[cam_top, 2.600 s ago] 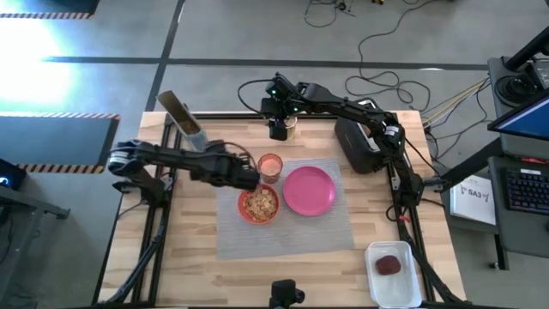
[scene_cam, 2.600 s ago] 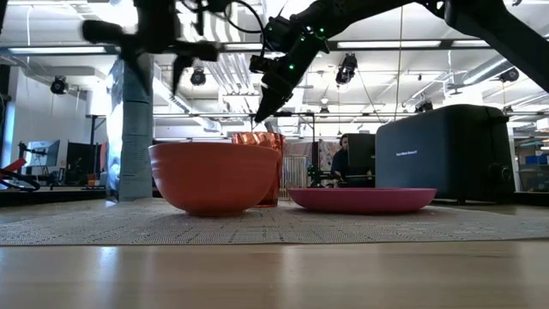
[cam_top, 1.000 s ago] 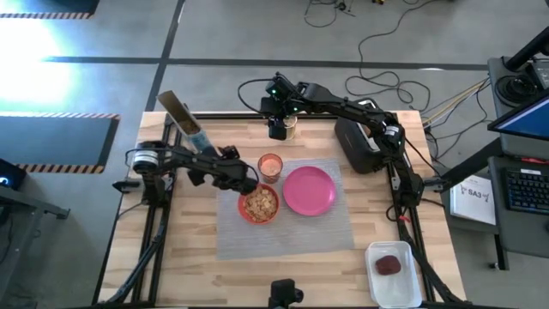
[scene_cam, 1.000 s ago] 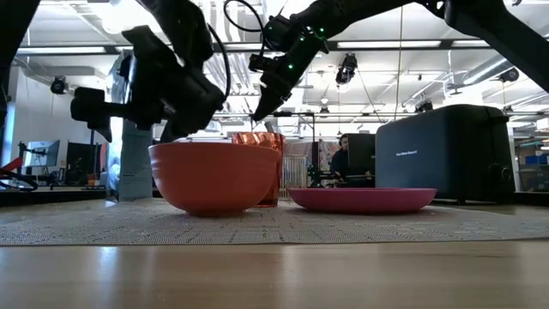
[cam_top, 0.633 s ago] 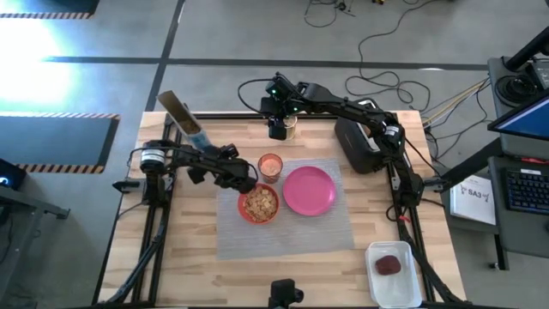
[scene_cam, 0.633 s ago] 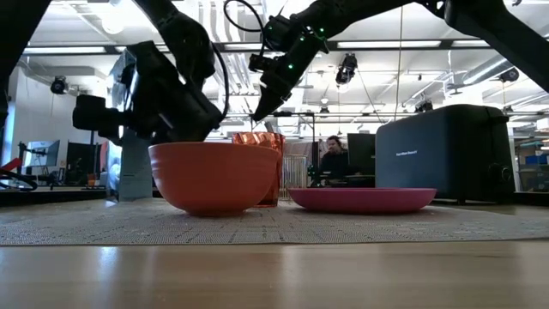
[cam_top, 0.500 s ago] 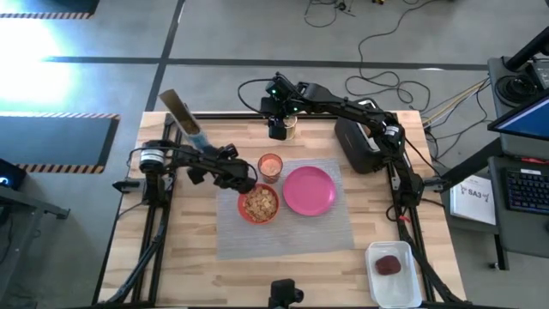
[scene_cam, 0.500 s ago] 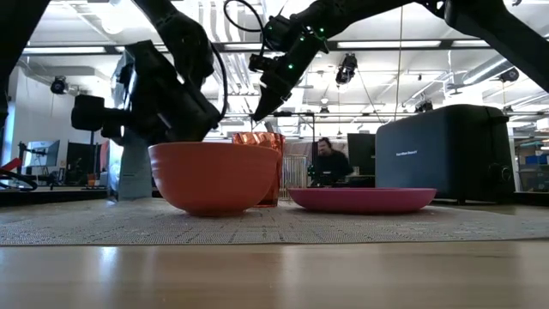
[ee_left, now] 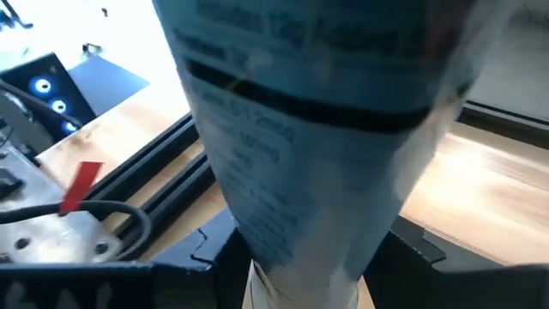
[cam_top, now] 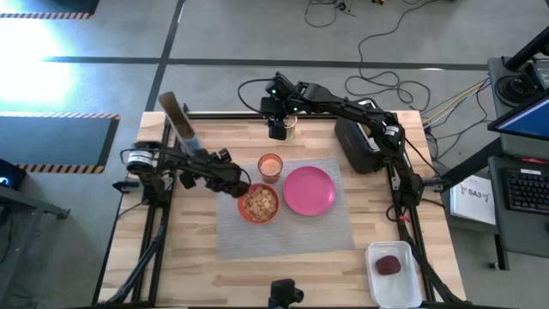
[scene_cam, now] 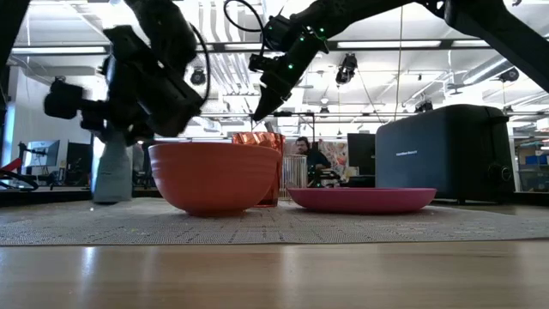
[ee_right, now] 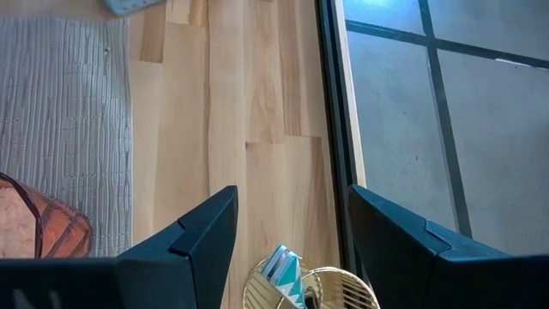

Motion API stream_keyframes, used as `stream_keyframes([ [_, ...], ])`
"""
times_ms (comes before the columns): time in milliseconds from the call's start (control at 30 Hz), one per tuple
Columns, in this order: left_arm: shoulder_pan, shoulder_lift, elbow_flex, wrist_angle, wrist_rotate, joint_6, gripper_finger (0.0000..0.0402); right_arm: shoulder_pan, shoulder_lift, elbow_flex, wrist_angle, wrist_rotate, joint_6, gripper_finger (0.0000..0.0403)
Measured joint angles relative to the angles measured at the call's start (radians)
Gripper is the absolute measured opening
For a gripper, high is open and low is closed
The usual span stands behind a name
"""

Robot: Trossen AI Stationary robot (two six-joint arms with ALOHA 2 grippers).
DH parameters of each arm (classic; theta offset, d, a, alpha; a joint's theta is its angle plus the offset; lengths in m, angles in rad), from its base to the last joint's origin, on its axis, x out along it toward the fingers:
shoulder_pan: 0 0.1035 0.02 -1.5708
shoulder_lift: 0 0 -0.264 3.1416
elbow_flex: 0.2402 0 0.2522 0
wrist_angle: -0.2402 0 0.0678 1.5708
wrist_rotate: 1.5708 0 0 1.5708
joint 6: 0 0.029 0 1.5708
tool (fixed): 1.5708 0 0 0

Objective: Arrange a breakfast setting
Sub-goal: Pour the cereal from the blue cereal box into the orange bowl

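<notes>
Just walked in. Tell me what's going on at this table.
The left gripper grips a tall blue-grey cereal package at the table's far left, beside the grey woven placemat. On the mat, the red-orange bowl already holds cereal, with a small orange cup and an empty round pink plate next to it. The right gripper hangs open over the far edge.

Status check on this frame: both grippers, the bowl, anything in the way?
Left gripper closed on cereal box, left of the mat. Right gripper open, hovering at the far edge. Bowl holds cereal. Nothing blocking.
</notes>
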Motion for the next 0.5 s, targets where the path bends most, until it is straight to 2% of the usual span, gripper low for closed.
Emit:
stream_keyframes([
  [133, -0.009, -0.059, -0.051, 0.001, 0.054, 0.007, 0.0166, 0.000, 0.000, 0.000, 0.000, 0.000, 0.000, 0.0210],
  [300, -0.017, -0.128, -0.103, -0.002, 0.130, 0.096, 0.0166, 0.000, 0.000, 0.000, 0.000, 0.000, 0.000, 0.0210],
  [500, -0.016, -0.185, -0.175, -0.003, 0.155, 0.095, 0.0166, 0.000, 0.000, 0.000, 0.000, 0.000, 0.000, 0.0210],
])
